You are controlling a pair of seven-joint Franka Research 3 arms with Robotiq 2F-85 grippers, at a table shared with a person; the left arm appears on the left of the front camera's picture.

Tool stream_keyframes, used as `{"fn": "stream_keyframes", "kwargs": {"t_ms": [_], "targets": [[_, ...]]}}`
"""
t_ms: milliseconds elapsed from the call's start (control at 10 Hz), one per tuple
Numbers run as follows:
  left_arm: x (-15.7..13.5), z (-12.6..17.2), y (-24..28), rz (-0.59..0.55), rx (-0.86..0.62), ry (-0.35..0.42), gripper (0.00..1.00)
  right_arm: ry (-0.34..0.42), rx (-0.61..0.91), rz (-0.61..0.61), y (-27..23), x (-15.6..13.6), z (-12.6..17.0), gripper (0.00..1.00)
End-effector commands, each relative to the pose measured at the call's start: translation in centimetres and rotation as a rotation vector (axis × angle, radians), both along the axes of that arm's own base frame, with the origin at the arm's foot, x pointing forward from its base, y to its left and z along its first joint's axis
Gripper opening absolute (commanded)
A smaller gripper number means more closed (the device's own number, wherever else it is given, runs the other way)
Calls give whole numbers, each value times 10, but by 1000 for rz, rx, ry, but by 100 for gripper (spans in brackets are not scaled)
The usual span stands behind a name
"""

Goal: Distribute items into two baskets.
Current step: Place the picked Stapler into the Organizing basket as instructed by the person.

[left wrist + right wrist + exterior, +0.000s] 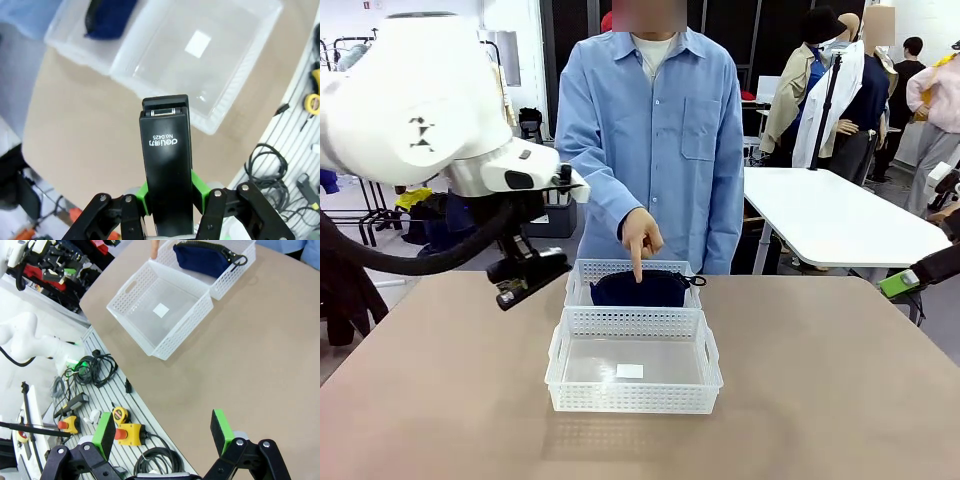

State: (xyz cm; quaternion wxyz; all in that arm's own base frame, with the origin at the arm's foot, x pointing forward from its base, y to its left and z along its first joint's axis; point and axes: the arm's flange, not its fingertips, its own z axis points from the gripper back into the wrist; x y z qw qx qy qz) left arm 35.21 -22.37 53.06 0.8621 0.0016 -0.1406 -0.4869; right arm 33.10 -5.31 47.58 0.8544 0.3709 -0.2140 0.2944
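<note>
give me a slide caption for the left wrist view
Left gripper holds a black stapler above the table, near the empty basket.

Navy pouch (625, 289) in far basket (582, 271); near basket (632, 397) bare.

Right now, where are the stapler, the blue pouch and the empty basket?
stapler (166, 165): left wrist view, black top.
blue pouch (628, 290): front view, its fabric side.
empty basket (632, 398): front view, near lattice wall.

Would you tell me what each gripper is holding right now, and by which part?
The left gripper is shut on the black stapler, its green pads clamping the sides near one end. The right gripper stands open and holds nothing.
</note>
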Motion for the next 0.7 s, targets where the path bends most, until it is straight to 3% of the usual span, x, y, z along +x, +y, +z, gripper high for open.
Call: {"fn": "stream_keyframes", "kwargs": {"t_ms": [0, 300, 600], "targets": [[19, 3, -16, -123, 13, 13, 0, -2, -6, -2, 1, 0, 1, 100], [31, -8, -58, -240, 48, 49, 0, -2, -6, -2, 1, 0, 1, 100], [17, -26, -88, -308, 67, 68, 0, -2, -6, -2, 1, 0, 1, 100]]}}
